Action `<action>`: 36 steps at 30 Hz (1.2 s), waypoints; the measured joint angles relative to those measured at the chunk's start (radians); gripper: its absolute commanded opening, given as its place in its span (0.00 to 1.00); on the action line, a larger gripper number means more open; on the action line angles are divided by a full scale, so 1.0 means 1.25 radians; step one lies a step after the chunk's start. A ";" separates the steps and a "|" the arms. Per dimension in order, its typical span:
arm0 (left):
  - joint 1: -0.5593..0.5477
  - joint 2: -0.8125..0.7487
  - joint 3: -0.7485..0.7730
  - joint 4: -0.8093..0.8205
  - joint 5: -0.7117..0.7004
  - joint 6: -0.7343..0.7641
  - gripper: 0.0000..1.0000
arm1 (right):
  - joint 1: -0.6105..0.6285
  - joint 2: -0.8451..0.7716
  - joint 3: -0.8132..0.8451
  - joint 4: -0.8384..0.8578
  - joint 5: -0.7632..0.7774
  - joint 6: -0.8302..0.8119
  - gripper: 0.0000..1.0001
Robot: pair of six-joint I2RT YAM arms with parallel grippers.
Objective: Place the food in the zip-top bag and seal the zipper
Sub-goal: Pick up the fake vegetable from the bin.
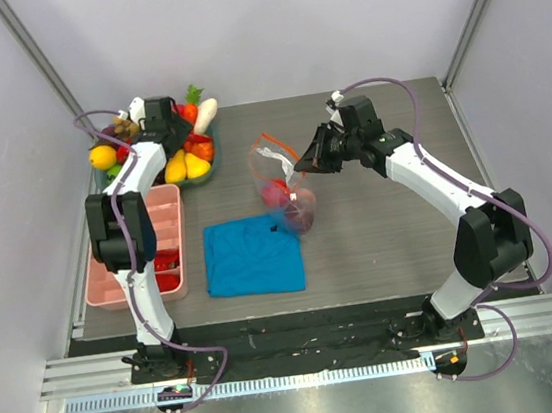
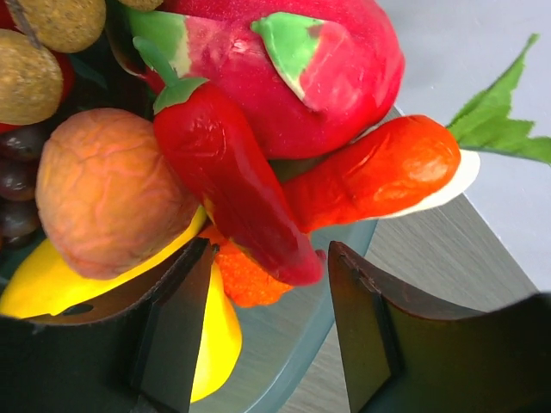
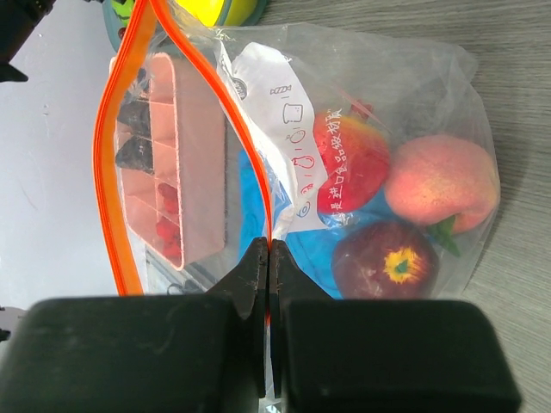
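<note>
Covering most of the top view, a grey tabletop (image 1: 391,243) is seen. A blue cloth (image 1: 253,256) is laid flat near its front edge. A pink tray (image 1: 165,220) is set just to the left of the cloth. The zip-top bag (image 1: 281,181) is found in the middle of the tabletop, just behind the cloth, and its mouth is held up and wide open. A green bowl (image 1: 208,177) is placed at the back left corner, and loose food (image 1: 186,165) is piled in it. The bag's mouth edge is pinched by the right hand (image 3: 269,254), whose fingers are pressed together on the zipper (image 3: 108,146). The left hand (image 2: 271,258) is held over the bowl with its fingers apart. The tip of a red pepper (image 2: 228,181) is seen between them, but whether it is touched cannot be told. Three pieces are seen inside the bag: a pink peach (image 3: 441,183), a red fruit (image 3: 349,163) and a dark red fruit (image 3: 383,258).
</note>
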 measured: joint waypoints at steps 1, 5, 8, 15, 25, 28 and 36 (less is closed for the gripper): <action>0.000 0.009 0.007 -0.001 0.000 -0.008 0.59 | 0.000 0.001 0.001 0.000 0.000 0.000 0.01; 0.005 0.038 0.028 0.003 -0.001 -0.026 0.58 | 0.000 0.004 0.002 0.000 0.000 -0.002 0.01; 0.011 0.049 0.035 0.005 -0.001 -0.037 0.50 | 0.000 0.009 0.004 0.000 0.000 -0.004 0.01; 0.017 0.049 0.040 0.017 0.007 -0.059 0.32 | 0.000 0.022 0.005 0.000 -0.002 -0.008 0.01; 0.031 -0.036 0.013 -0.024 0.046 -0.052 0.28 | 0.000 0.022 0.007 0.000 -0.003 -0.015 0.01; 0.035 -0.122 0.001 -0.039 0.066 -0.021 0.25 | 0.000 0.022 0.008 -0.002 -0.003 -0.015 0.01; -0.027 -0.368 -0.005 -0.041 0.150 0.170 0.24 | 0.000 0.022 0.034 -0.010 -0.005 -0.018 0.01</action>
